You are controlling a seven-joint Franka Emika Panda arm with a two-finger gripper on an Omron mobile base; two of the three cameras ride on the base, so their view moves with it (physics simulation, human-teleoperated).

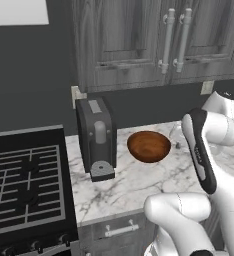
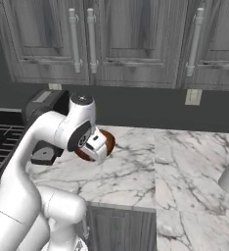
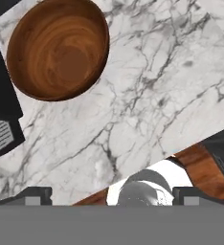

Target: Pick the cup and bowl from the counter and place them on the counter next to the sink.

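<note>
One bowl (image 1: 149,146) on counter (image 1: 139,182), one coffee machine (image 1: 96,137) beside.

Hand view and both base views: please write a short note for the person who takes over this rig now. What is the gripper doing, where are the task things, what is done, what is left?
Gripper: open and empty, over bare counter, apart from the bowl.
Bowl: upright and empty on the marble, right of the black coffee machine, against the back wall.
Stove: left of the counter.
Done: nothing is moved yet, judging by the bowl.
Left: grasp the bowl and carry it beside the sink, then do the same with the cup.
</note>
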